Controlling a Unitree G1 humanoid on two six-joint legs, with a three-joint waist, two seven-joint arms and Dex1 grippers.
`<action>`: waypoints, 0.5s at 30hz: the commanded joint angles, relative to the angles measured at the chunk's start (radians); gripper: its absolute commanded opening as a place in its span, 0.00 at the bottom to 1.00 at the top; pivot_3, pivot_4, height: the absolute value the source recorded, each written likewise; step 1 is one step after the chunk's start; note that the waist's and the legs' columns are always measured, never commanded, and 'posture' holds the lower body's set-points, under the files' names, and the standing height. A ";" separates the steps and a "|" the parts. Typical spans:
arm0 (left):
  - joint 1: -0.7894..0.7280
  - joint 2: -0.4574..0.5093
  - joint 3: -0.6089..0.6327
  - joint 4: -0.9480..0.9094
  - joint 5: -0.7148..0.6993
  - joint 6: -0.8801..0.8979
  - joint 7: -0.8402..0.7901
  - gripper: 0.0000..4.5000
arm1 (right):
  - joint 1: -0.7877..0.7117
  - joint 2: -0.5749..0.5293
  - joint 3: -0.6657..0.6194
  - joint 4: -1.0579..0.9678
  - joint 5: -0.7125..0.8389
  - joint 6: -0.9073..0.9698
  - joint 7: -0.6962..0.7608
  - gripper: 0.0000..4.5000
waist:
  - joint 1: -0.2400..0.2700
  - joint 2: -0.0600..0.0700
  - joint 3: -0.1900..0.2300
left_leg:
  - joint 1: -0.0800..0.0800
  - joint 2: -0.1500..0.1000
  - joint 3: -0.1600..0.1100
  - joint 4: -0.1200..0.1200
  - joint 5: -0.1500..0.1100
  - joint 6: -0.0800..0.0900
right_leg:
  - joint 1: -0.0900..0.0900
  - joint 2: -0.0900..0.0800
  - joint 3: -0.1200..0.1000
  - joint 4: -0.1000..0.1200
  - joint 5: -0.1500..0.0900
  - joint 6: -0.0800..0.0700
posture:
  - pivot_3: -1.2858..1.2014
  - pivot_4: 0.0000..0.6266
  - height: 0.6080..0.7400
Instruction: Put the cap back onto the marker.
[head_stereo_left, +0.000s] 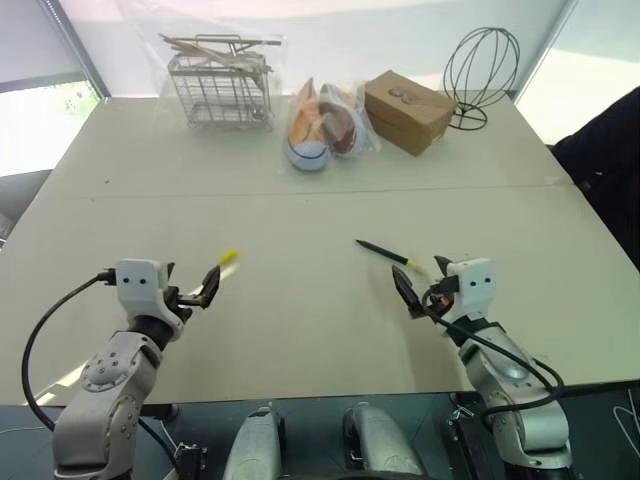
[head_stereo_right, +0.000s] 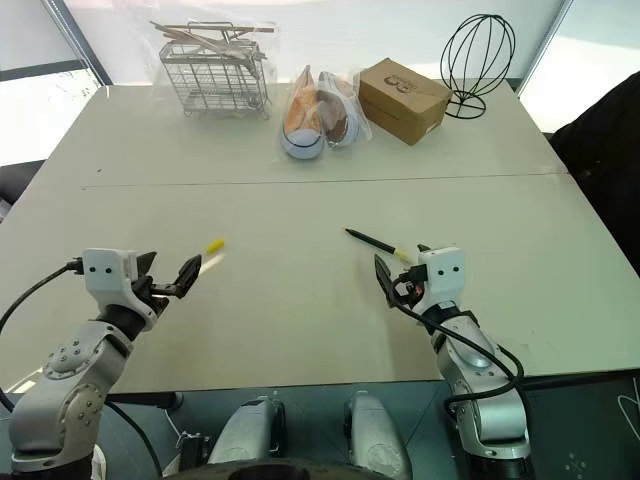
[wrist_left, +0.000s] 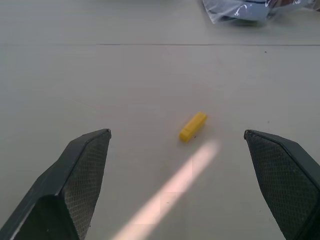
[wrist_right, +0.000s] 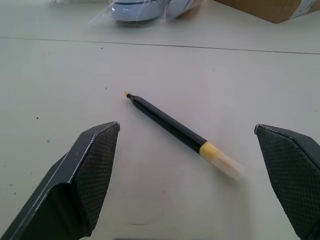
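Note:
The cap (head_stereo_left: 228, 257) is a small yellow cylinder lying on the pale table (head_stereo_left: 300, 330), just ahead of my left gripper (head_stereo_left: 192, 283). That gripper is open and empty, and its black fingers (wrist_left: 85, 170) frame the cap (wrist_left: 193, 126) from a short distance. The marker (head_stereo_left: 385, 252) is a thin black stick with a yellow band near its right end, lying slantwise with its pointed tip to the far left. My right gripper (head_stereo_left: 422, 280) hovers open just in front of it, touching nothing. The marker (wrist_right: 170, 123) lies between its fingers (wrist_right: 90, 175) in the right wrist view.
At the back stand a wire basket (head_stereo_left: 220, 85) with sticks, shoes in a clear bag (head_stereo_left: 322, 125), a cardboard box (head_stereo_left: 408, 110) and a round black wire stand (head_stereo_left: 480, 65). A dark shape (head_stereo_left: 610, 150) sits past the table's right edge. A seam (head_stereo_left: 300, 193) crosses the table.

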 joint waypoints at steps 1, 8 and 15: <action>0.002 0.007 0.014 -0.048 -0.014 -0.005 -0.006 0.99 | -0.010 -0.004 0.000 -0.030 0.001 0.006 0.001 1.00 | 0.000 0.000 0.000 | 0.000 0.000 0.000 0.000 0.000 0.000 | 0.000 0.000 0.000 0.000 0.000 0.000 | 0.52 0.24 1.00; 0.024 0.009 0.021 0.006 -0.002 -0.059 -0.047 0.99 | -0.015 -0.009 0.003 -0.031 0.000 0.043 -0.001 1.00 | 0.000 0.000 0.000 | 0.000 0.000 0.000 0.000 0.000 0.000 | 0.000 0.000 0.000 0.000 0.000 0.000 | 0.52 0.24 1.00; 0.029 0.009 0.018 0.040 0.008 -0.098 -0.067 0.99 | -0.039 -0.037 0.015 -0.031 -0.012 0.088 0.012 1.00 | 0.000 0.000 0.000 | 0.000 0.000 0.000 0.000 0.000 0.000 | 0.000 0.000 0.000 0.000 0.000 0.000 | 0.52 0.24 1.00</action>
